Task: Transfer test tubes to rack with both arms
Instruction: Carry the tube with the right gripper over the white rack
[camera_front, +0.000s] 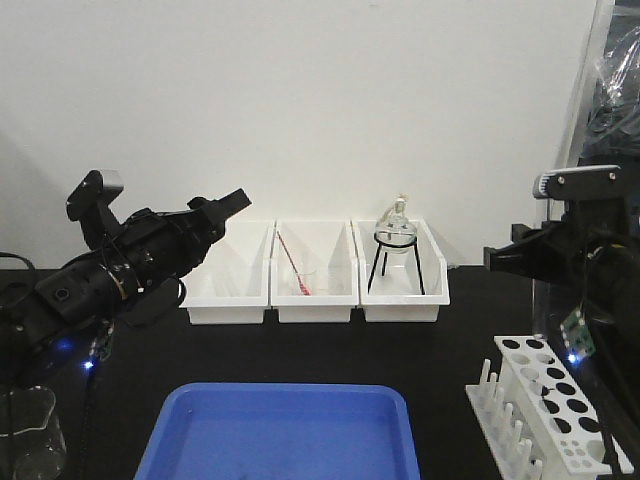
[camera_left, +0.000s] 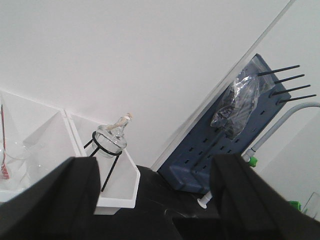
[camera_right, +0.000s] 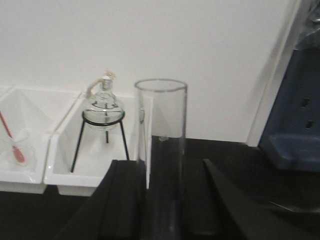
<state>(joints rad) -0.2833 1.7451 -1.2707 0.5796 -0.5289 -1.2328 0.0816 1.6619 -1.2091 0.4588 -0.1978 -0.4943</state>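
The right gripper (camera_right: 161, 165) is closed on a clear glass test tube (camera_right: 161, 120), held upright with its open mouth up. The left gripper (camera_left: 155, 165) is spread wide, with nothing between its black fingers. Both hover over a matte black tabletop (camera_front: 400, 350) before a plain white wall (camera_front: 300, 100). The white plastic rack (camera_front: 545, 400) stands near right, a blue tray (camera_front: 280, 392) near centre, and three white bins (camera_front: 316, 312) far back.
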